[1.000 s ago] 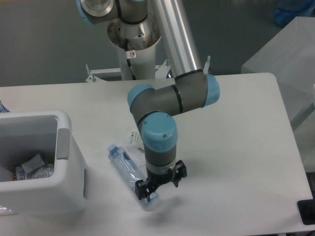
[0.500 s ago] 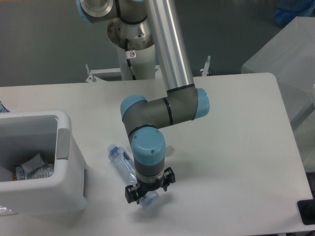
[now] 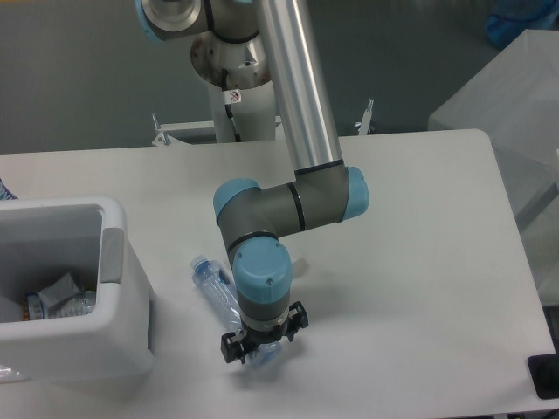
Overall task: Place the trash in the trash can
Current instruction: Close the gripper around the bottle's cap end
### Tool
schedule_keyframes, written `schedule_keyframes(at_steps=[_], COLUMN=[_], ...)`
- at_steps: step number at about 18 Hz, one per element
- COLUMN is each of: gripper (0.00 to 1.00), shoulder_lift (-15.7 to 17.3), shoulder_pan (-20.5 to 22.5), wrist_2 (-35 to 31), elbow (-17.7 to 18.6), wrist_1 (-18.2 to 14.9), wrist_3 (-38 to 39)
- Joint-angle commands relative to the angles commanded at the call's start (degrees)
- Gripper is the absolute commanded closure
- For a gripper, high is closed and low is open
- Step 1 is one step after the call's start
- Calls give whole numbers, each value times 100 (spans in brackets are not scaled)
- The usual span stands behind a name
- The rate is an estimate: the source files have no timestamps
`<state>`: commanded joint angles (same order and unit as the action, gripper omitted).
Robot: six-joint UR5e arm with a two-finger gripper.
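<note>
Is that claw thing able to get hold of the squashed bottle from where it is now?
Probably yes. The gripper hangs right over the near end of the bottle, fingers either side, and nothing lies between them.

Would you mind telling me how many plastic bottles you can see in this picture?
2. One crushed clear plastic bottle lies on the table, its near end under the gripper. Another lies inside the trash can, at its near right. More could be hidden deeper inside.

One fixed camera — high, opposite the arm's base (image 3: 234,83) — looks down across the table (image 3: 419,227).
</note>
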<state>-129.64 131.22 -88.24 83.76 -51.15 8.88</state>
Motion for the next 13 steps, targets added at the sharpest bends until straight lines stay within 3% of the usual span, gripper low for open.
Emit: schedule_keyframes(at_steps=[3,6,13], gripper=[1,12,25], shoulder_lift=[-26,-18,-26], shoulder_pan=[0,-9,-9], wrist_2=[0,9,18], elbow=[0,0,9], wrist_1=[9,0,0], wrist_3=[0,0,0])
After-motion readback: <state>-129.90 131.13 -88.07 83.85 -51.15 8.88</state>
